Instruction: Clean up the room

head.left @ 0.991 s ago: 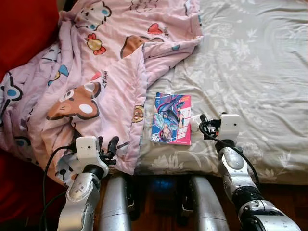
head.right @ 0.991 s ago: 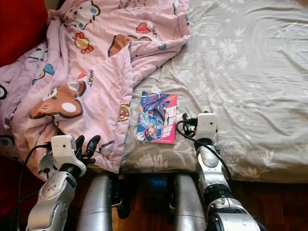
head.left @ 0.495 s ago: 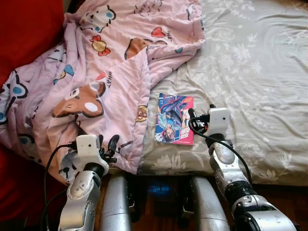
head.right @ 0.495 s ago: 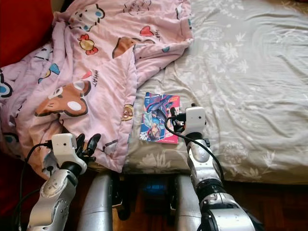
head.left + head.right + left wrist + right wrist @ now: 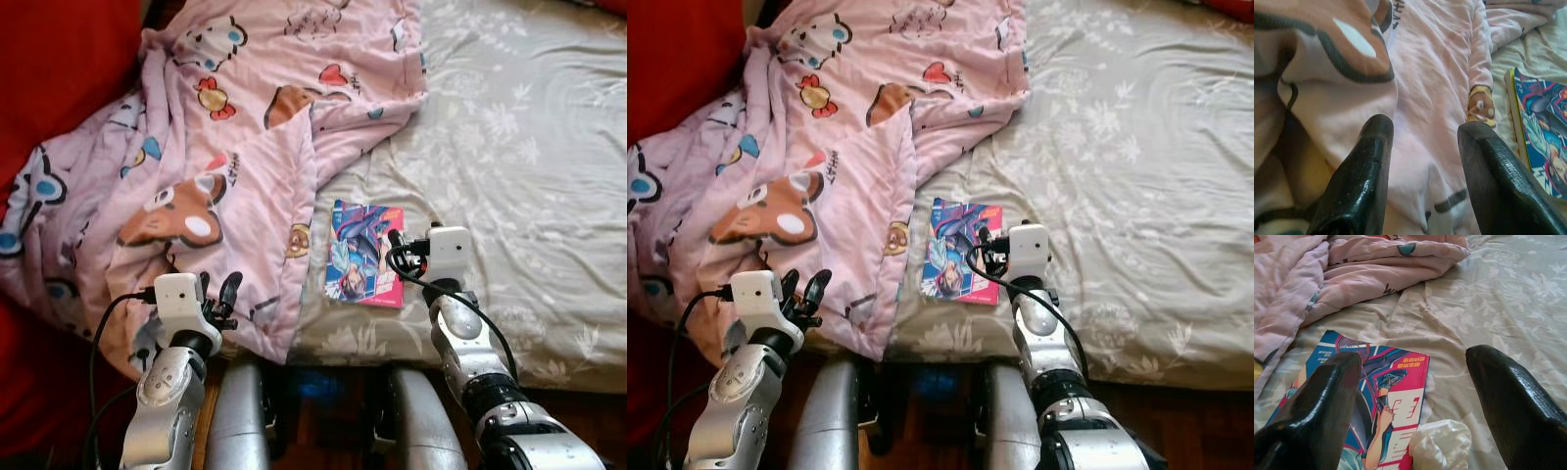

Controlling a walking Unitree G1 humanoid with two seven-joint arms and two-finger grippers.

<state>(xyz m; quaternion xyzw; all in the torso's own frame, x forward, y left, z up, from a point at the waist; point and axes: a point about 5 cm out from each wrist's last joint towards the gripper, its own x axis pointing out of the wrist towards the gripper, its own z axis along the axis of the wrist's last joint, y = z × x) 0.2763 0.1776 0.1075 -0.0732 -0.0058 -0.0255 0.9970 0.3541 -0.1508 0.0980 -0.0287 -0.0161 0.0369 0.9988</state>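
Right gripper [image 5: 1415, 396] wide open, empty, above crumpled white tissue wad [image 5: 1442, 443] beside colourful comic book [image 5: 365, 254] on grey floral bedsheet [image 5: 529, 147]. Advice: lower, straddle wad only, avoid book edge. Left gripper [image 5: 1422, 161] open, empty, at pink cartoon blanket [image 5: 225, 147].

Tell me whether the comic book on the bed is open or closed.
Closed. The comic book lies flat on the grey sheet, front cover up, no inside pages showing.

Two silver metal arms with ribbed black joints each carry a white boxy wrist camera housing with looping black cables just behind the left end effector [image 5: 217, 295] and right end effector [image 5: 395, 242], both with long glossy black fingers [image 5: 1359, 181].
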